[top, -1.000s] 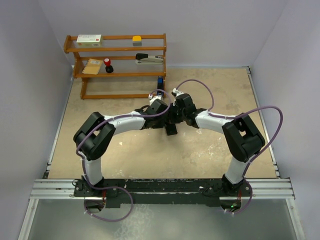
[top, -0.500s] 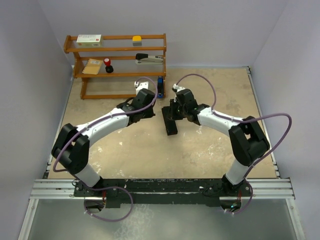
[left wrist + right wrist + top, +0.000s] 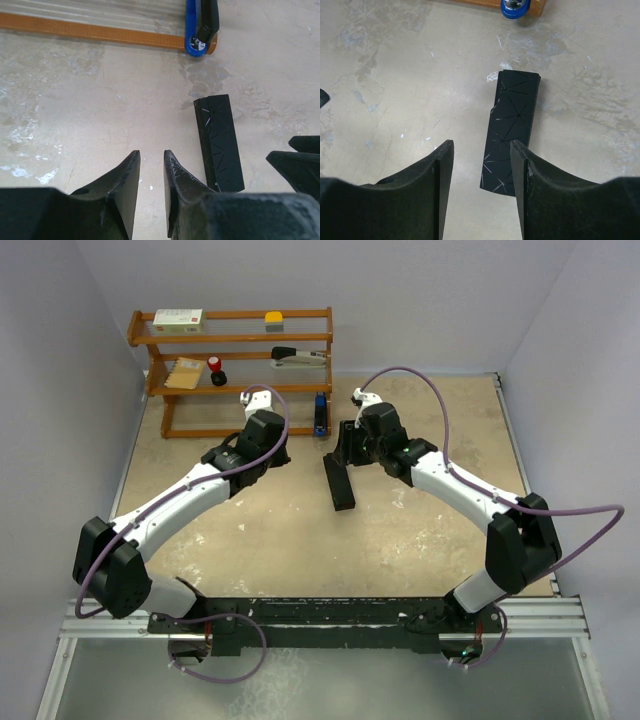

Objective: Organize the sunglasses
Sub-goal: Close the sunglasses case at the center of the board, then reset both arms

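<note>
- Left tool [image 3: 151,156]: fingers narrowly parted, holding nothing.
- Right tool [image 3: 481,145]: parted wider, empty.
- Sunglasses: hidden from every view; a black case [image 3: 340,483] lies mid-bench [image 3: 420,540], toward the far edge.

This is a robotics lab test cell. Plain pale lilac walls [image 3: 70,360] box in a scuffed beige tabletop [image 3: 300,550]. A ribbed aluminium rail [image 3: 330,615] at 6 o'clock carries two white-and-black robot arms [image 3: 190,498] with looping purple cables [image 3: 400,369]. An orange wooden shelf rack [image 3: 235,340] at 11 o'clock holds assorted small props.
</note>
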`<state>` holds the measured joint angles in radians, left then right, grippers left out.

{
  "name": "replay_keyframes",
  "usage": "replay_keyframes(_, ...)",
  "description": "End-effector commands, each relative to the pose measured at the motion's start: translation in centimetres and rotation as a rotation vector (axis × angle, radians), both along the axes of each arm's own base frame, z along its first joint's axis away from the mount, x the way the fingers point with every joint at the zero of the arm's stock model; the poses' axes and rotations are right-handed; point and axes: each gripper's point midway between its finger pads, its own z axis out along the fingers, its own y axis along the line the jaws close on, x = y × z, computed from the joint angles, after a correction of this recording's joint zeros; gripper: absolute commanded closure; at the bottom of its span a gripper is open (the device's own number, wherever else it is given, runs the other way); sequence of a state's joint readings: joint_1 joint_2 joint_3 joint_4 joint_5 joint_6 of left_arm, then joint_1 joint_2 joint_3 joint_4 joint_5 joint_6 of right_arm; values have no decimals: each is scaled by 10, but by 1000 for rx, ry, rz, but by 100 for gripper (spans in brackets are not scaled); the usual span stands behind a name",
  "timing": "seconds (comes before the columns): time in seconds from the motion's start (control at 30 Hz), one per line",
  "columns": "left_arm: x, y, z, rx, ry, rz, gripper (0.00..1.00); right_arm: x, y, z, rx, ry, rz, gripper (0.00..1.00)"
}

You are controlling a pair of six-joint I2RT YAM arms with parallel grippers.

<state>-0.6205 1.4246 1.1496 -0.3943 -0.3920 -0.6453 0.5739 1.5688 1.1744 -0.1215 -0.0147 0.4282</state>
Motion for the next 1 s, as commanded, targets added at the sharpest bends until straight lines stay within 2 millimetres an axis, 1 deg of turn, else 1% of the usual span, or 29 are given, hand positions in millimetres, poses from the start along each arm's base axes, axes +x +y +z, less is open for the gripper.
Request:
replay_keyframes(0.0, -2, 19, 19, 27, -65, 35, 73, -3, -19, 13, -43, -40, -46, 47)
replay_keyframes(0.07, -4, 21, 24, 21, -83, 33, 71, -6, -25, 14, -58, -43, -65, 41)
replay_keyframes(0.13, -5, 25, 25, 26, -86, 43, 71, -9, -30, 16, -64, -52, -75, 40)
replay_keyframes(0.17, -5, 27, 25, 33, -84, 50, 69, -10, -32, 17, -68, -57, -77, 37)
replay_keyframes(0.3, -8, 31, 27, 41, -90, 52, 57, -14, -43, 18, -100, -62, -99, 32)
replay_keyframes(0.33, -8, 31, 28, 38, -96, 50, 51, -15, -44, 18, -106, -64, -98, 9)
replay_keyframes(0.37, -9, 31, 29, 36, -100, 50, 44, -16, -47, 18, -118, -66, -101, 2)
replay_keyframes(0.47, -10, 35, 29, 43, -104, 58, 24, -19, -55, 16, -144, -51, -125, 1)
replay_keyframes(0.53, -11, 38, 29, 49, -105, 66, 7, -20, -57, 17, -149, -59, -131, 1)
replay_keyframes(0.57, -11, 39, 28, 52, -106, 71, 0, -21, -60, 17, -153, -63, -135, 1)
replay_keyframes(0.7, -12, 45, 28, 75, -108, 87, 1, -23, -68, 22, -171, -93, -149, 0)
replay_keyframes(0.83, -13, 50, 32, 86, -125, 92, 1, -26, -77, 25, -169, -121, -184, 1)
replay_keyframes(0.9, -12, 54, 35, 89, -139, 119, 1, -28, -81, 28, -173, -130, -194, 1)
replay_keyframes(0.97, -12, 57, 33, 99, -129, 137, 1, -29, -84, 29, -178, -136, -204, 1)
